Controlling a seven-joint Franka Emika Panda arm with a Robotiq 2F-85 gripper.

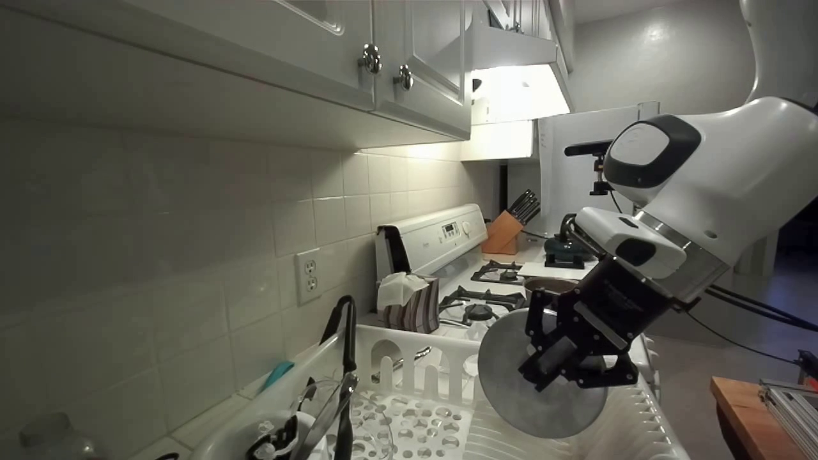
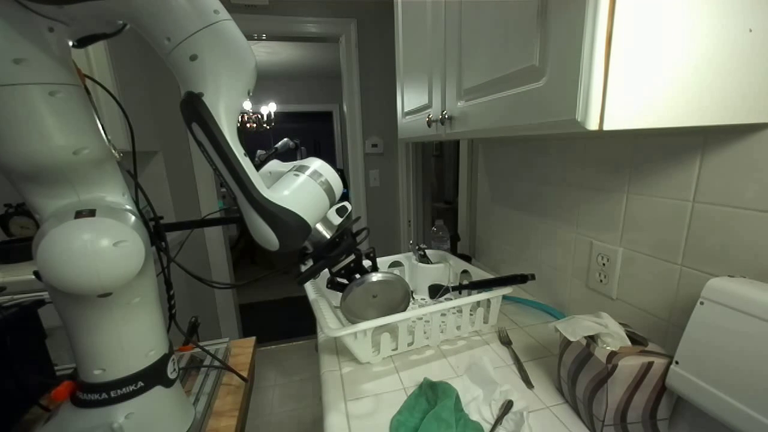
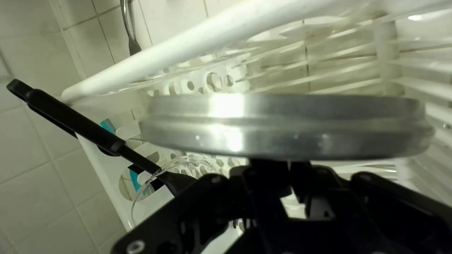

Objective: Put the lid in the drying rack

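The round silver lid [image 1: 511, 409] is tilted steeply on its side over the white drying rack [image 1: 447, 342]. In an exterior view, the lid's inner face [image 2: 378, 300] shows above the rack's rim [image 2: 420, 313]. In the wrist view, the lid [image 3: 282, 130] is almost edge-on above the prongs, with the rack's rim [image 3: 169, 51] beyond it. My gripper [image 1: 540, 377] is shut on the lid at its centre; its fingertips [image 3: 289, 169] are nearly together and the knob is hidden. I cannot tell whether the lid touches the prongs.
In the rack are a white utensil cup [image 2: 429, 273], a black-handled utensil [image 2: 498, 281] jutting past the rim, and clear glassware [image 3: 176, 162]. Nearby are a striped tissue box [image 1: 409, 306], a green cloth [image 2: 435, 408], a fork [image 2: 516, 360], the stove [image 1: 428, 239] and overhead cabinets [image 1: 422, 38].
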